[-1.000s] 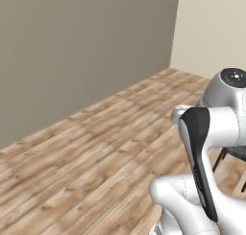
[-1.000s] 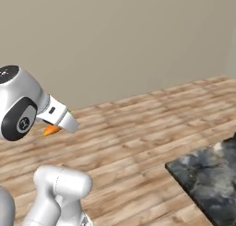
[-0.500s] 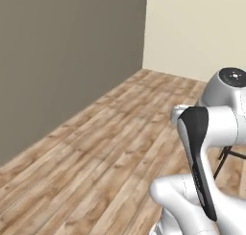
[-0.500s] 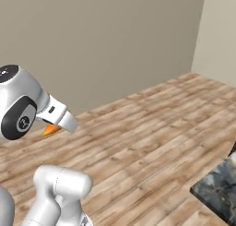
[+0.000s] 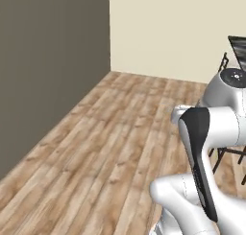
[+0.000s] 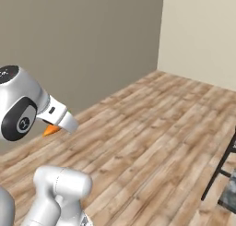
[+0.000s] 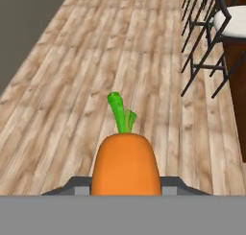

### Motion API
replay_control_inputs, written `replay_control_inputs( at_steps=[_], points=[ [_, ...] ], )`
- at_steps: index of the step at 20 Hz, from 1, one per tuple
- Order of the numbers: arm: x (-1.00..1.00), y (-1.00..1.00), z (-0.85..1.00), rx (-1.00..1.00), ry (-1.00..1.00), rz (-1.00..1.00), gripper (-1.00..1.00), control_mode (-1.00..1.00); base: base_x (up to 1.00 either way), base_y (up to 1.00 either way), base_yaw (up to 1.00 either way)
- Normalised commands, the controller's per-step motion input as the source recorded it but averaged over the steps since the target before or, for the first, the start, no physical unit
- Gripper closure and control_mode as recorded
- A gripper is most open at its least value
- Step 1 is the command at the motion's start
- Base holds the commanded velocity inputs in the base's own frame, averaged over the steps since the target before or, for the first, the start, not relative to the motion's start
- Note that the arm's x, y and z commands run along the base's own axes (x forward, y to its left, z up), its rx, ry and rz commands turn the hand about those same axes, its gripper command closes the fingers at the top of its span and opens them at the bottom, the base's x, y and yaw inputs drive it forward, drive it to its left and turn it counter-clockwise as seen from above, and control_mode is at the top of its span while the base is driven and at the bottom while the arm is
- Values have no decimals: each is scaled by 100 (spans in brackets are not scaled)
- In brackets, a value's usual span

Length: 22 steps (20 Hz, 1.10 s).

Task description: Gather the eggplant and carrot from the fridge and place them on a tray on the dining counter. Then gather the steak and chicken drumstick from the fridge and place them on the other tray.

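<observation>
The two-finger hand (image 7: 126,180) was closed on the short orange tapered carrot (image 7: 126,162), whose green tip pointed away from the camera above a light-brown wooden plank floor (image 7: 72,85). In the right base view the carrot (image 6: 51,129) peeked out beneath the white wrist. Black-legged bar stools (image 7: 206,42) stood nearby.

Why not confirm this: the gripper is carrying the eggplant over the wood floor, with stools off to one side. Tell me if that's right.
Not quite. It is the carrot that the gripper is shut on, not an eggplant; the hand view shows its orange body and green tip. It is over the wood floor, stools alongside.
</observation>
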Motion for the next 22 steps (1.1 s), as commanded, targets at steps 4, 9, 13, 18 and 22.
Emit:
replay_control_inputs(
  at_steps=[4, 9, 13, 18, 22],
  points=[
    [0, 0, 0, 0, 0, 0, 100, 100, 88, 50, -39],
    [0, 0, 0, 0, 0, 0, 100, 100, 83, 41, -40],
    [0, 0, 0, 0, 0, 0, 100, 100, 78, 40, -42],
    [0, 0, 0, 0, 0, 0, 100, 100, 78, 42, -41],
    [0, 0, 0, 0, 0, 0, 100, 100, 80, 40, -39]
  ],
)
